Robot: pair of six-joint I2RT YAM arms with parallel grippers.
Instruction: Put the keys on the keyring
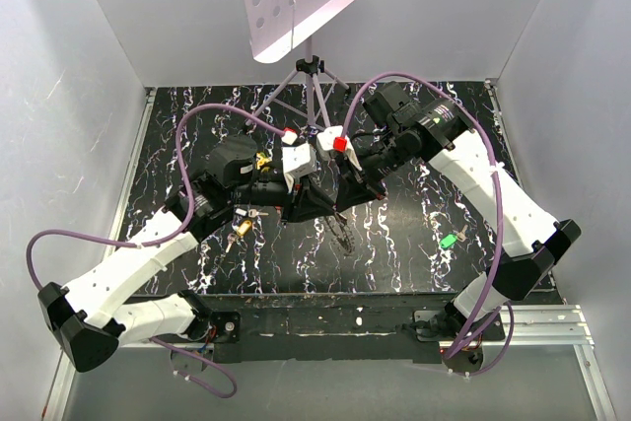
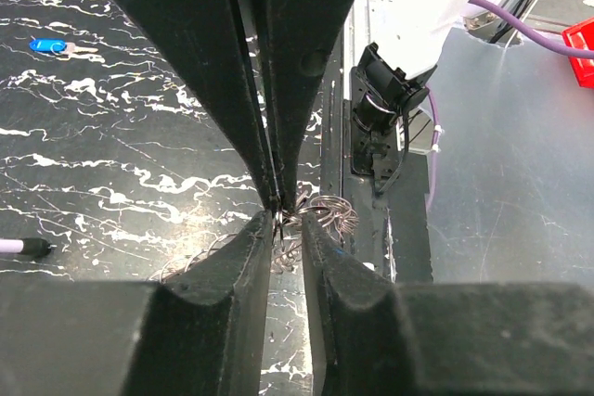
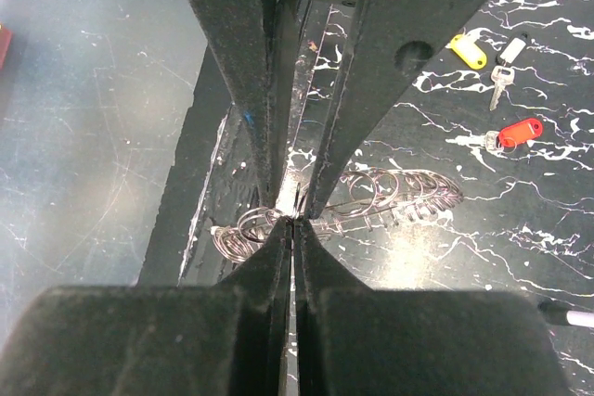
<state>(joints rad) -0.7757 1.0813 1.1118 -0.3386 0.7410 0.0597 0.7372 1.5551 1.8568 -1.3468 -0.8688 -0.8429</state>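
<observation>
Currently I find the right gripper (image 3: 293, 222) clamped tight on the keyring (image 3: 394, 197) wire at centre frame, over the black marbled table (image 3: 445, 257). The left gripper (image 2: 286, 222) meets it tip to tip, its fingers narrowed around the same wire with a slim gap. I cannot tell whether it grips. A yellow key (image 3: 467, 50) and a red key (image 3: 517, 132) lie upper right in the right wrist view. A blue key (image 2: 46, 45) lies upper left in the left wrist view.

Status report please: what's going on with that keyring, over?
Right tool shut on keyring. Left tool slightly open, straddling its wire. Red key, yellow key loose on table. Nothing blocking.
</observation>
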